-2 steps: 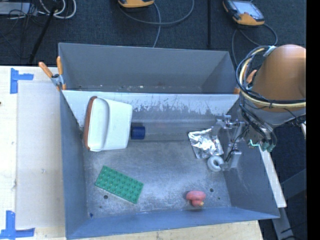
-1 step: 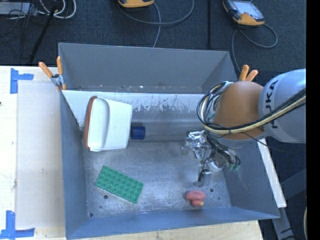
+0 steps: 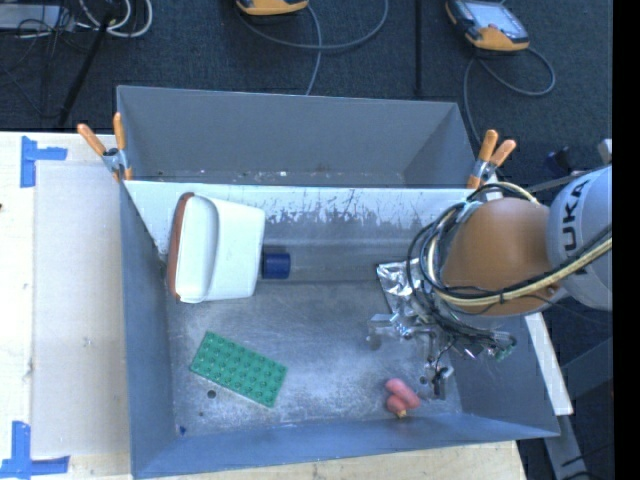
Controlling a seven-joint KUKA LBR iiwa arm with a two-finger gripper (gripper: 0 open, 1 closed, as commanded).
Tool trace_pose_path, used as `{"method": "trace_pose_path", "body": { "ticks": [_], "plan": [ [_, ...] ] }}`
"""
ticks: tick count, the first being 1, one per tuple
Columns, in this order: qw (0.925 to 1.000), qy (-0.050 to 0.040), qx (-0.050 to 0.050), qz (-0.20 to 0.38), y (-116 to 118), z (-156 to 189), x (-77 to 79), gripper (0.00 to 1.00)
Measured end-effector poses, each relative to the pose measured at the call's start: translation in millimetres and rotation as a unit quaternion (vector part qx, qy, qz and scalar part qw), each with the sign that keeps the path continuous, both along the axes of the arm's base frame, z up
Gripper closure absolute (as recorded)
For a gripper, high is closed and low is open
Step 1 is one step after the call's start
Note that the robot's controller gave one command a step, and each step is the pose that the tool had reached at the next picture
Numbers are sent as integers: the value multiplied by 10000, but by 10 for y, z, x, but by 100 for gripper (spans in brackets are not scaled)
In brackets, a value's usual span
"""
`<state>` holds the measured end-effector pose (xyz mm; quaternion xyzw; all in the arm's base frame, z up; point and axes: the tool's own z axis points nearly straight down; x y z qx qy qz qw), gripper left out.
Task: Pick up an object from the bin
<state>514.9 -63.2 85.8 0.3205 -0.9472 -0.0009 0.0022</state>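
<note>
– Grey bin (image 3: 300, 148), front right of the floor: findings?
– Small pink piece (image 3: 402, 396). The gripper (image 3: 437, 376) is just beside it; its state cannot be told. Green studded plate (image 3: 238, 368) well left, white box (image 3: 215, 248) and blue cylinder (image 3: 276, 264) behind.

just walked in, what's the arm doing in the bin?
The KUKA arm's gripper is low in the right side of the bin, next to a small pink piece lying on the floor near the front wall. Further left lie a green studded plate, a white tub on its side and a small blue piece.
</note>
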Motion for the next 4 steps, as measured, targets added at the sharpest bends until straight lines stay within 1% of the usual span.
{"method": "trace_pose_path", "body": {
  "ticks": [1,2,3,4],
  "plan": [
    [9628,1,14,2704,-197,-12,-317,0],
    [9628,-18,16,2701,-191,-4,-308,100],
    [9670,-64,6,2546,241,931,-145,100],
    [9656,-62,-8,2600,14,2501,-188,100]
  ]
}}
